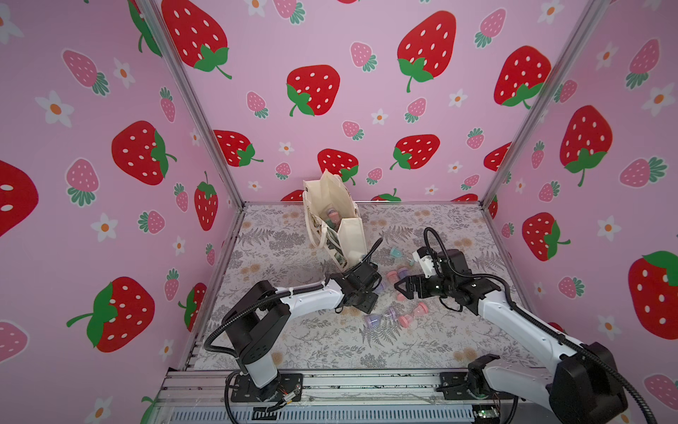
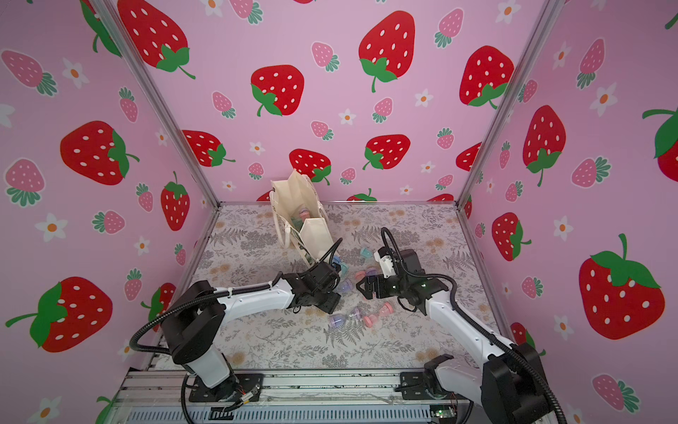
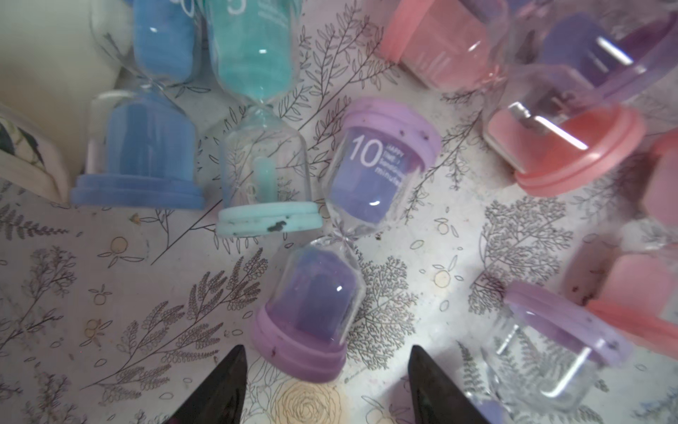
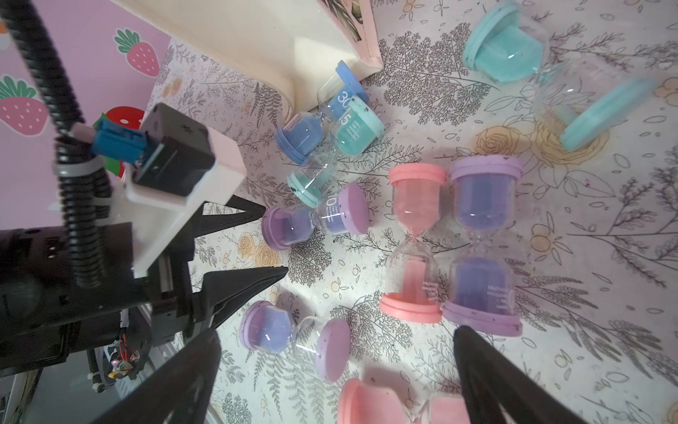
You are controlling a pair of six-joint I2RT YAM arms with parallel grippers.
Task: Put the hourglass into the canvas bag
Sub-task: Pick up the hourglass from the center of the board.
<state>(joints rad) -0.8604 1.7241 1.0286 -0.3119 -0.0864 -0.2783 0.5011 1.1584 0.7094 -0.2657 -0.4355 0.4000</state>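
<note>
Two left fingers (image 3: 225,392), spread and empty, flank the cap of a purple hourglass (image 3: 312,293) lying on the tabletop (image 3: 110,301), seemingly lined up for pickup. Right fingers (image 4: 183,385), wide apart, grasp nothing and hover near a pink hourglass (image 4: 414,238), probably waiting. The canvas bag (image 1: 350,235) stands behind, mouth open to receive; stored hourglasses (image 1: 332,214) show inside.

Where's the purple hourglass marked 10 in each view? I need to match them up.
Both top views: the purple hourglass is a lilac speck mid-table, in front of the canvas bag.
Left wrist: picture centre, just beyond the left gripper.
Right wrist: at that gripper's tips, beside the pink hourglass.
Shared landmark: the bag's cream corner by the blue hourglass.
</note>
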